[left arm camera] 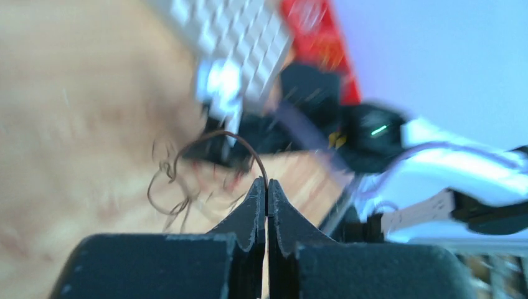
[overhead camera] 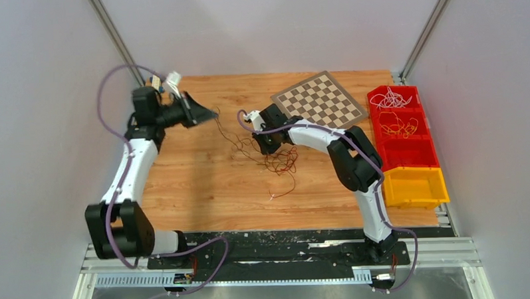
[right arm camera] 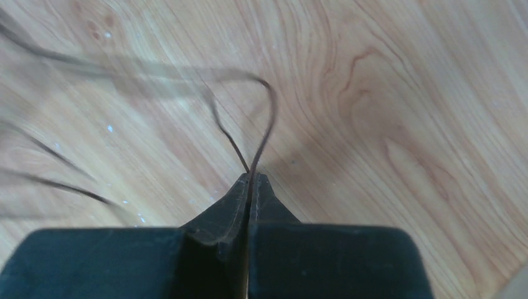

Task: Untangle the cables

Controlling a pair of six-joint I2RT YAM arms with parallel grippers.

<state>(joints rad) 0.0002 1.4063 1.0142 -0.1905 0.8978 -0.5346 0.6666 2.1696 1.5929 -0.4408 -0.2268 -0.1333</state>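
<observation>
Two hands (left arm camera: 266,185) (right arm camera: 250,178), each on one brown cable (left arm camera: 218,132) (right arm camera: 272,118)

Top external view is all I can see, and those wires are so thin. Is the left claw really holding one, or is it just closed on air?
Observer: It is holding one. In the left wrist view, the left claw is pinched shut on a thin dark brown wire that arches up out of its tips.
Operator: And the other claw? From above I can't make out its tips.
Observer: The right wrist view shows the right claw shut too, with two dark brown wire strands leaving its tips.
Operator: Where do those strands go?
Observer: Both bend away to the left over the light wooden tabletop, but they are too blurred to follow further.
</observation>
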